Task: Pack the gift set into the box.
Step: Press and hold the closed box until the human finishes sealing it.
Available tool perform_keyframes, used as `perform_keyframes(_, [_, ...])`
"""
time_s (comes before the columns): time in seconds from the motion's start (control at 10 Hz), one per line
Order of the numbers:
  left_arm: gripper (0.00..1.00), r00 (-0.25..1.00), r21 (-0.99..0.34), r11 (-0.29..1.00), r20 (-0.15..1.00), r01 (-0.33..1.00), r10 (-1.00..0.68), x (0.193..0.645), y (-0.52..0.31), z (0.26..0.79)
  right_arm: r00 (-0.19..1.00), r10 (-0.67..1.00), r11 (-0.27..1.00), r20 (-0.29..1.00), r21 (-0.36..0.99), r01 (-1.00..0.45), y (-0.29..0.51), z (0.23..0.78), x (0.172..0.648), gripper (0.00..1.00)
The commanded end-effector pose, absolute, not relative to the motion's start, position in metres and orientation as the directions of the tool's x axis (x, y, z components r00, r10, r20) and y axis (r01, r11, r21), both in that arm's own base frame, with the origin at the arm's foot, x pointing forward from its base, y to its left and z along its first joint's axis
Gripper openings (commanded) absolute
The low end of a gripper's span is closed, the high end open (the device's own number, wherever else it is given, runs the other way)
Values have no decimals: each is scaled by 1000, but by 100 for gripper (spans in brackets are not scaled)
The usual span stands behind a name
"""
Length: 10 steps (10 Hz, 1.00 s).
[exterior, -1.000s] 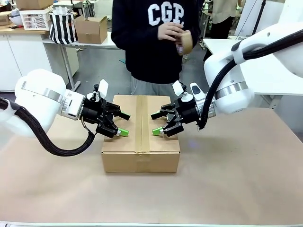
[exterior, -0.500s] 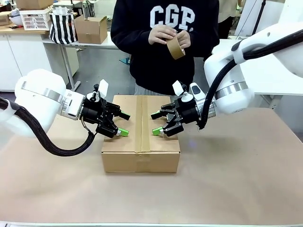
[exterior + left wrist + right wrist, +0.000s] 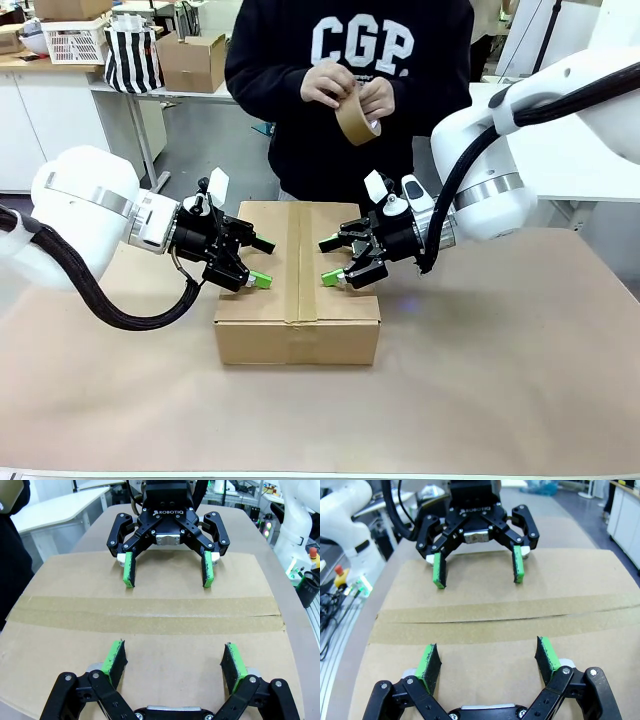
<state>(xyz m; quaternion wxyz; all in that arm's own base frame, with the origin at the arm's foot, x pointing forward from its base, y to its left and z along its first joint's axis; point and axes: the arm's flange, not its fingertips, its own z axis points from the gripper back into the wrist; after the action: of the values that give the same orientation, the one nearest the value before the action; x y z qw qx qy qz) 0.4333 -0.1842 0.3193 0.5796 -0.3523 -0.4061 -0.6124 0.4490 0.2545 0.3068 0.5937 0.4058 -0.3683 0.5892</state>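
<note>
Cardboard flaps closed, the box (image 3: 297, 345) sits on the table (image 3: 500, 380), taped seam (image 3: 299, 250) running toward the person (image 3: 350, 90). The left gripper (image 3: 262, 262) and right gripper (image 3: 327, 263) flank that seam, fingers spread and empty, the right one nearer.

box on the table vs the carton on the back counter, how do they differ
The box is shut, with tape along its top seam; the carton looks open, flaps up. The box is wide and shallow; the carton is more cube-like. Both are plain brown cardboard.
</note>
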Motion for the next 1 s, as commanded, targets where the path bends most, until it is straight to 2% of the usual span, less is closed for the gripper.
perform_keyframes(0.0, [100, -85, 95, 2, 900, 995, -427, 432, -183, 318, 31, 406, -20, 913, 43, -999, 254, 303, 447, 100])
perform_keyframes(0.9, [100, -85, 95, 2, 900, 995, -427, 432, -183, 318, 31, 406, -20, 913, 43, -999, 254, 303, 447, 100])
